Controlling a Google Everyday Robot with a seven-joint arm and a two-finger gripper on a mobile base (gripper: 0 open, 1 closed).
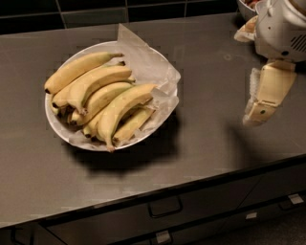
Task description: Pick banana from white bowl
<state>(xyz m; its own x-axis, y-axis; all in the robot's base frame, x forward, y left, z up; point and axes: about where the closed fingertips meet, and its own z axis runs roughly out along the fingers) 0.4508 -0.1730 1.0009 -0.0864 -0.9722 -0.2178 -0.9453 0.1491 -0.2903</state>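
Observation:
The white bowl [53, 118], wide and shallow and lined with crumpled white paper, stands on the dark counter at the left of centre. It holds several bananas. The banana [125, 104], long, thick and pale yellow, lies on top toward the bowl's right side, with its dark tip pointing to the front rim. My gripper [254, 118] hangs above the counter at the right, well apart from the bowl and about level with its middle. It holds nothing that I can see.
Another bowl [246, 6] with some contents sits at the far right corner, partly behind my arm. The counter's front edge runs below the bowl, with drawers and a handle [165, 208] under it. A dark tiled wall is at the back.

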